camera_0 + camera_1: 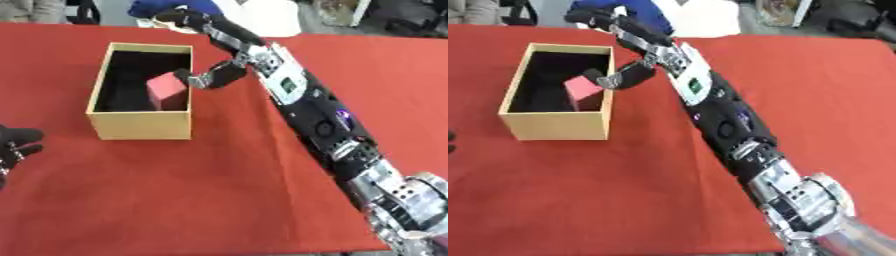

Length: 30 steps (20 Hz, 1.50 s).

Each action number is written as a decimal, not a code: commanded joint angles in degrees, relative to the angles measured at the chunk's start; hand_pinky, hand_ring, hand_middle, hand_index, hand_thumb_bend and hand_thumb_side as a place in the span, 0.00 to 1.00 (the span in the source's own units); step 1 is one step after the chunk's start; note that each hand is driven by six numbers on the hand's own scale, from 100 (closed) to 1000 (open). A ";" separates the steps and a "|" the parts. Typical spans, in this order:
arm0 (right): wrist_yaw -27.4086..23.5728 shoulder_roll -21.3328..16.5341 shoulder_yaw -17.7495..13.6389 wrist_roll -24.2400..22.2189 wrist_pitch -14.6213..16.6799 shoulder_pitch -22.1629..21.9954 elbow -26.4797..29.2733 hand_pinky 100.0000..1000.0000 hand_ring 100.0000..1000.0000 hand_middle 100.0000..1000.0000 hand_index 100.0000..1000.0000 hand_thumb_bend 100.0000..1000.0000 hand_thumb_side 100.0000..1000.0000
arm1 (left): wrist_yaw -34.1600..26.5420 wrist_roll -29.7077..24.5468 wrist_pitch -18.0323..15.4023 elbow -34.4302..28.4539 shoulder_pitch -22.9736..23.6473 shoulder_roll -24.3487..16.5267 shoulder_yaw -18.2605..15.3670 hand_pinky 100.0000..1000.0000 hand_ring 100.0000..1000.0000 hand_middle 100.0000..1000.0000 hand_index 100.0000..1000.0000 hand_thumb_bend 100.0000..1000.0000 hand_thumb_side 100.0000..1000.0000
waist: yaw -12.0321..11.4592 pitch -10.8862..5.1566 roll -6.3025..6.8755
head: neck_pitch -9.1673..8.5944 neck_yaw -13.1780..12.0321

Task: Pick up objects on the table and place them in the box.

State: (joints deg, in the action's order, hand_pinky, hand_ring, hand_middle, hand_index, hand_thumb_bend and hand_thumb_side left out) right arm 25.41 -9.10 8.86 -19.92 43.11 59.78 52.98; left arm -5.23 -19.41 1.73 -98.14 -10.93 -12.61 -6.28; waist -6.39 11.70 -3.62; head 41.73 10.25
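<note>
we see the right hand [229, 62] fingers released beside a red block [166, 90] inside the open tan cardboard box [140, 127]; left hand [16, 145] relaxed at the lower left.

The right arm [306, 100] is a chain of glossy black shells with a white plate bearing a small green mark, perhaps a light, a purple-blue glint lower down, and silver jointed housings near the shoulder, ending in a black robot hand [210, 75] with dark fingers.
</note>
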 commanded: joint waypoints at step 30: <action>-37.47 -21.29 -8.37 -2.29 -15.74 -32.28 42.81 0.89 1.00 0.77 0.97 0.00 0.31 | 1.86 2.90 0.00 -0.52 2.96 0.01 -3.19 0.82 0.82 0.65 0.59 0.30 0.79 | 11.81 -0.39 2.23 | 0.68 -9.53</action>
